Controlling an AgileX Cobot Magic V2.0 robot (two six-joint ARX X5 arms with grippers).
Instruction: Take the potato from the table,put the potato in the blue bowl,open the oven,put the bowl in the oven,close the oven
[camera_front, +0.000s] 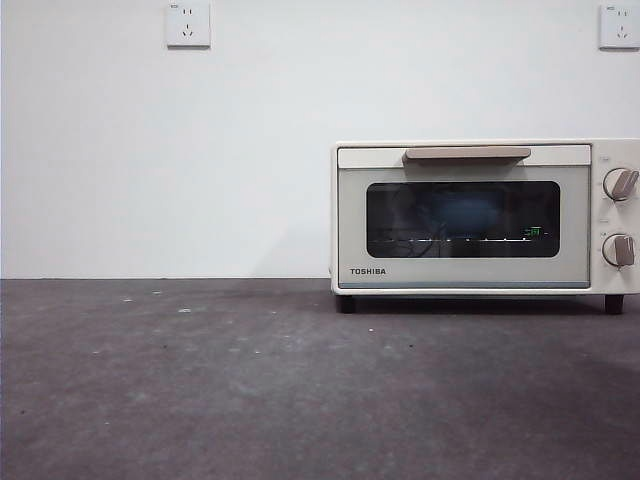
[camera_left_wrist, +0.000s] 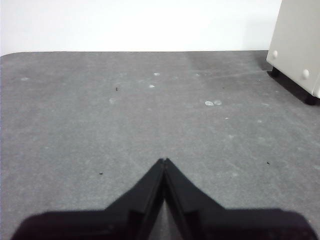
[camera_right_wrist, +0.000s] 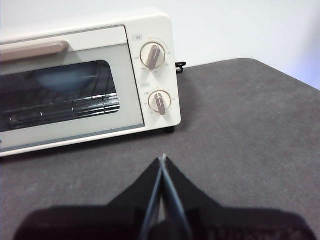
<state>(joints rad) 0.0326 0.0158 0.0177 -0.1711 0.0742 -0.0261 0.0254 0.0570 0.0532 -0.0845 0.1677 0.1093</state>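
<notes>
The cream-white oven (camera_front: 480, 215) stands at the right of the table (camera_front: 250, 380) with its dark glass door shut and the beige handle (camera_front: 467, 153) at the top. Through the glass a blue bowl (camera_front: 465, 210) shows dimly on the rack, also seen as a blue shape (camera_right_wrist: 65, 80) in the right wrist view. The potato is hidden. My left gripper (camera_left_wrist: 164, 161) is shut and empty over bare table, left of the oven's side (camera_left_wrist: 297, 40). My right gripper (camera_right_wrist: 163, 158) is shut and empty, a short way in front of the oven's two knobs (camera_right_wrist: 159, 101).
Two wall sockets (camera_front: 188, 24) sit high on the white wall behind. The table's rounded far corner (camera_right_wrist: 260, 62) shows right of the oven. Pale specks (camera_left_wrist: 212, 103) dot the grey surface.
</notes>
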